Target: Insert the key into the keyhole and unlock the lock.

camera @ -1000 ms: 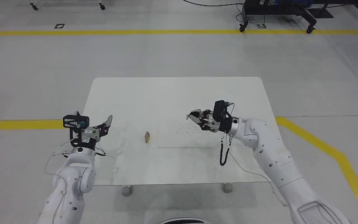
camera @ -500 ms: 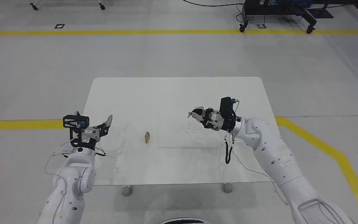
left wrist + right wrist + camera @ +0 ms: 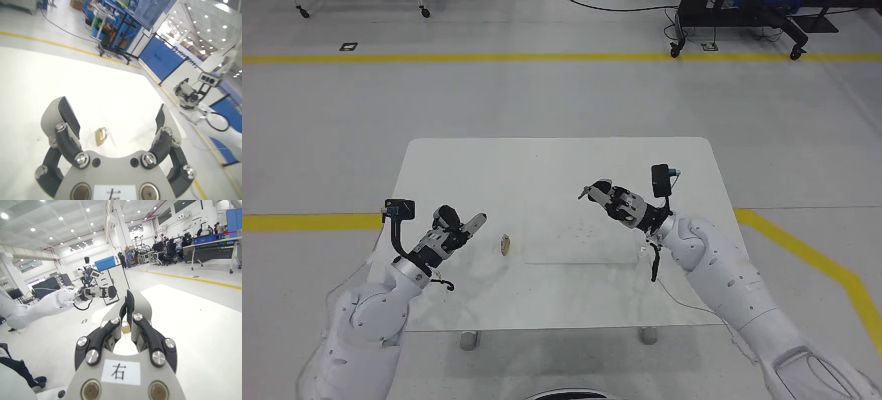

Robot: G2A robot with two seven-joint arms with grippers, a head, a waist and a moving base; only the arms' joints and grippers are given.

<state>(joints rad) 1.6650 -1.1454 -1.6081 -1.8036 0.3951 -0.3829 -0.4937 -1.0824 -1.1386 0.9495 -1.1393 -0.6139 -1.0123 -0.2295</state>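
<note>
Left wrist view: your wide-open left gripper (image 3: 112,103) faces a small, hard gold metal padlock (image 3: 100,136); pinch its flat sides.

- Top view: high overhead, looking straight down; whole table (image 3: 542,170) in frame.
- Left wrist view: low, close behind left gripper (image 3: 112,103), facing across the table at the lock (image 3: 99,136).
- Right wrist view: close behind right gripper (image 3: 126,302), facing opposite; probably shares the lock.

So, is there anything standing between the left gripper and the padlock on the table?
Nothing visible does. The open left gripper points toward the padlock, and only bare table lies between them.
</note>
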